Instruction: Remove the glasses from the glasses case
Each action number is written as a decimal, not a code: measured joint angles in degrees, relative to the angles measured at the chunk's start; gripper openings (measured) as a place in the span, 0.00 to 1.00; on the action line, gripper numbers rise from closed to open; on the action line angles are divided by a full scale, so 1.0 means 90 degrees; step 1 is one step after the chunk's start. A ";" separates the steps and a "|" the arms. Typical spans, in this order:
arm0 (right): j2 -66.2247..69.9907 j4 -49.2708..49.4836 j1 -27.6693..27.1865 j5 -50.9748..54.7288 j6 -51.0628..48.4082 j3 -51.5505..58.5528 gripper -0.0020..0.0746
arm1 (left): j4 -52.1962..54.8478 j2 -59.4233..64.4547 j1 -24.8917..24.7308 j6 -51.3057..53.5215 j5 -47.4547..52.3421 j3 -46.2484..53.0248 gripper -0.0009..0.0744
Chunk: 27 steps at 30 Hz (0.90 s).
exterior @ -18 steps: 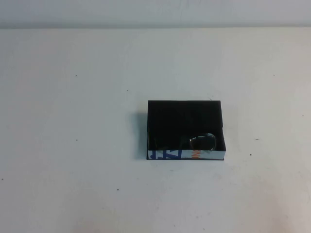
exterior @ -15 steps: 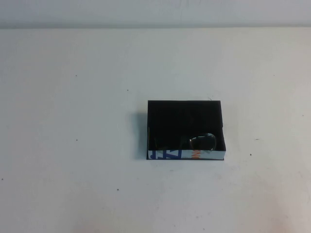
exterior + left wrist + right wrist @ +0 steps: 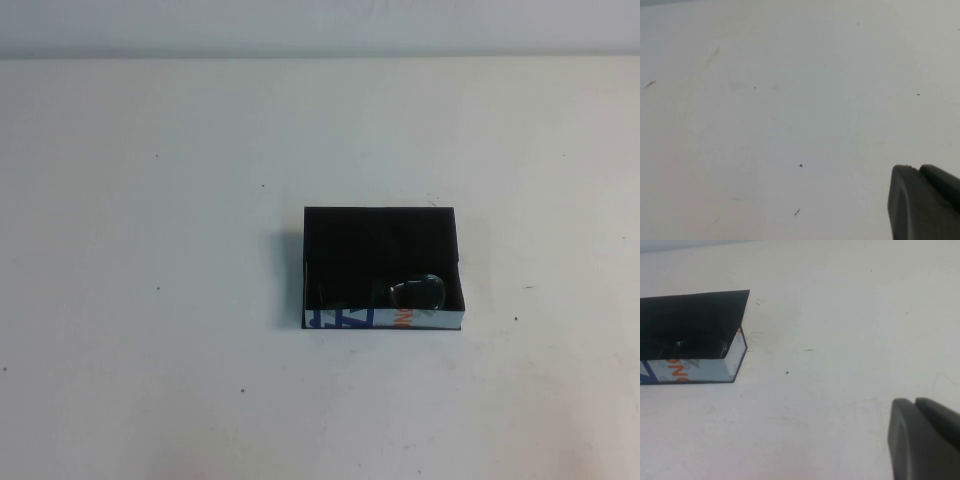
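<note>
The black glasses case (image 3: 345,319) lies open on the white table, right of centre, its white front edge with blue and orange marks facing me. The dark glasses (image 3: 418,292) lie inside, in the near right corner. In the right wrist view the case's front edge (image 3: 695,371) shows, with the glasses (image 3: 700,346) faintly visible in the dark interior. My right gripper (image 3: 914,401) is shut and empty, above bare table, well off from the case. My left gripper (image 3: 918,168) is shut and empty over bare table. Neither gripper shows in the high view.
The white table (image 3: 150,300) spreads on all sides of the case, with only small dark specks on it. A pale wall (image 3: 320,25) runs along the far edge.
</note>
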 joint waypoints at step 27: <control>0.0000 0.0092 0.0000 0.0377 0.0000 -0.1476 0.00 | 0.0000 0.0000 0.0000 0.0000 0.0000 0.0000 0.01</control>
